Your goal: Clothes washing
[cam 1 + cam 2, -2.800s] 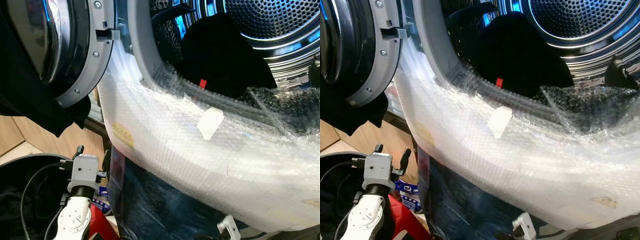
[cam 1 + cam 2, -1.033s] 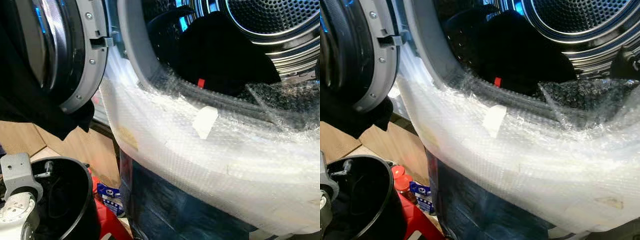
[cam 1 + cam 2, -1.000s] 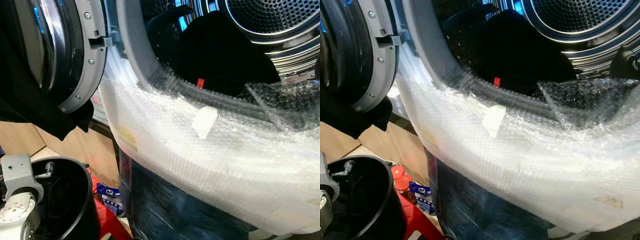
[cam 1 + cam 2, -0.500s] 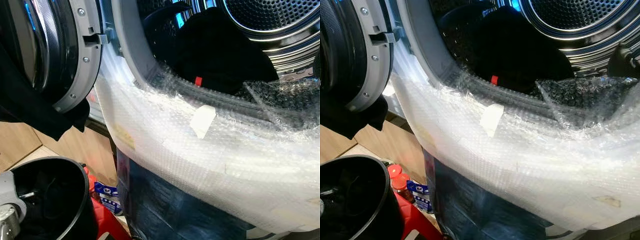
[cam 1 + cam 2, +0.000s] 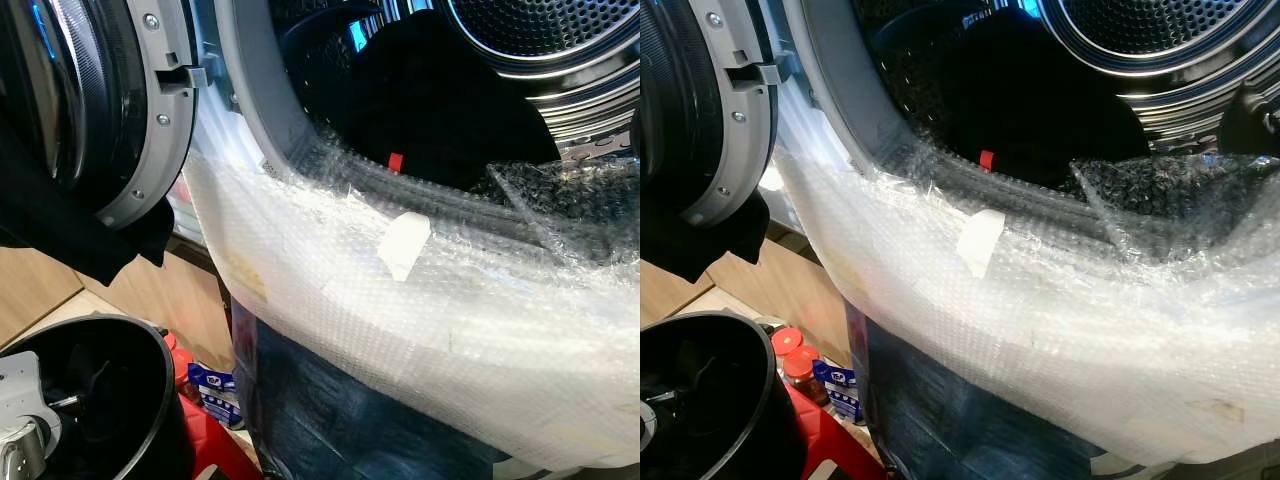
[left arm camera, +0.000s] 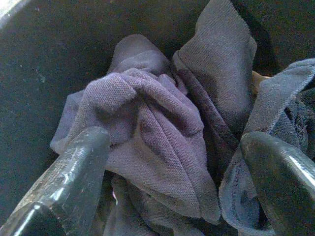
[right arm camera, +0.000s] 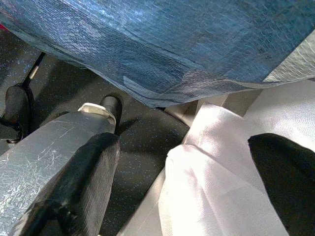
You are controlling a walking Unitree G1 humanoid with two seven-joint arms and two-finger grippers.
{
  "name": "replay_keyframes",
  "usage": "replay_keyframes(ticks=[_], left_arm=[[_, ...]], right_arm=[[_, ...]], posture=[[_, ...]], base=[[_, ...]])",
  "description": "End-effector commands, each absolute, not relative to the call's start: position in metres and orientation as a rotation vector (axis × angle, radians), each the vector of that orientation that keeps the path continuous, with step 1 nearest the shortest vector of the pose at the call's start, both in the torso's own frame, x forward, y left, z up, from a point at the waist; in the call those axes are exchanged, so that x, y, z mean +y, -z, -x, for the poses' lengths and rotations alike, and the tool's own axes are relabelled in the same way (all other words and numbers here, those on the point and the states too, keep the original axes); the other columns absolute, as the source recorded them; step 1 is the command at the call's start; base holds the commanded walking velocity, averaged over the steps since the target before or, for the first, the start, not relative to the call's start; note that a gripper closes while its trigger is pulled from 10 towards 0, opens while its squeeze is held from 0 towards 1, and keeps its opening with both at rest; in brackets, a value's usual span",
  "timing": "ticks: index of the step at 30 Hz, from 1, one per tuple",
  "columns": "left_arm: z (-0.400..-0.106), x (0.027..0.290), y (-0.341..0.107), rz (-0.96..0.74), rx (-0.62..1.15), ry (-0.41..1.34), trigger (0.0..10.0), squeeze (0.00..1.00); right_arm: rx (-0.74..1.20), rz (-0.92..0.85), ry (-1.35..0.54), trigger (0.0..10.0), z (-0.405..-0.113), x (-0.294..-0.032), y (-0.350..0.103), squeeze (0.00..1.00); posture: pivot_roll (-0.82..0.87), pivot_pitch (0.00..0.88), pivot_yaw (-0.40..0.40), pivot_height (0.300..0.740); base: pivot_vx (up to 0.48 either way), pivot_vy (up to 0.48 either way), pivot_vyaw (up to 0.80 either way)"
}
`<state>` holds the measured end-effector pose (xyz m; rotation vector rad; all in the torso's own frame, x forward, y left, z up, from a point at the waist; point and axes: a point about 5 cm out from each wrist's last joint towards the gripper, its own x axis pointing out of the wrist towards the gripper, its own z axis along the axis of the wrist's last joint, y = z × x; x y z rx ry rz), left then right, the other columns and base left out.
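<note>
My left gripper hangs spread wide over dark clothes in the bucket, probably mid-pickup; next I clamp, my right gripper idle and parted

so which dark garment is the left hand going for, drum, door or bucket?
The purple-grey one in the black bucket: the open left hand straddles that crumpled shirt.
</note>
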<state>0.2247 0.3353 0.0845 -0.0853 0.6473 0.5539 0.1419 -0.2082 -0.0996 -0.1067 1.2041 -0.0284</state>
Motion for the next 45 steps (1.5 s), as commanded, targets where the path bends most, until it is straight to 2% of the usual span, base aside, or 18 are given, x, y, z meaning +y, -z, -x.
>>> replay_keyframes(ticks=[1,12,16,19,20,21,25,29,34,45], left_arm=[[-0.218,0.340,-0.080,0.093,0.666,-0.596,10.0,1.00],[-0.208,0.361,-0.089,0.136,0.641,-0.682,10.0,1.00],[-0.201,0.371,-0.092,0.110,0.640,-0.725,10.0,1.00],[-0.195,0.377,-0.093,0.024,0.658,-0.746,10.0,1.00],[-0.195,0.378,-0.093,-0.021,0.662,-0.745,10.0,0.86],[-0.195,0.378,-0.093,-0.030,0.663,-0.744,10.0,0.00],[-0.201,0.372,-0.088,-0.053,0.662,-0.726,10.0,0.00],[-0.211,0.365,-0.084,0.028,0.617,-0.744,10.0,0.00],[-0.220,0.360,-0.085,0.050,0.564,-0.724,10.0,0.00],[-0.234,0.344,-0.079,-0.024,0.606,-0.607,10.0,0.00]], right_arm=[[1.227,0.109,0.025,10.0,-0.136,-0.209,0.102,0.00],[1.225,0.116,0.017,10.0,-0.138,-0.210,0.101,0.00],[1.223,0.117,0.007,10.0,-0.140,-0.208,0.100,0.00],[1.223,0.122,0.003,10.0,-0.141,-0.208,0.100,0.00],[1.222,0.126,0.004,10.0,-0.141,-0.208,0.100,0.00],[1.221,0.127,0.005,10.0,-0.141,-0.208,0.100,0.00],[1.218,0.130,0.008,10.0,-0.143,-0.209,0.099,0.00],[1.217,0.146,0.008,10.0,-0.142,-0.210,0.099,0.00],[1.224,0.143,0.013,10.0,-0.139,-0.209,0.100,0.00],[1.225,0.141,0.003,10.0,-0.139,-0.205,0.101,0.00]], posture=[[0.16,0.079,-0.041,0.740],[0.16,0.076,-0.047,0.740],[0.18,0.081,-0.057,0.740],[0.18,0.084,-0.062,0.740],[0.18,0.084,-0.065,0.740],[0.18,0.084,-0.065,0.740],[0.17,0.080,-0.067,0.740],[0.15,0.074,-0.072,0.740],[0.15,0.072,-0.071,0.740],[0.14,0.072,-0.074,0.740]], base=[[0.000,0.000,0.00],[0.000,0.000,0.00],[0.000,0.000,0.00],[0.000,0.000,0.00],[0.000,0.000,0.00],[0.000,0.000,0.00],[0.000,0.000,0.00],[0.000,0.000,0.00],[0.000,0.000,0.00],[0.000,0.000,0.00]])
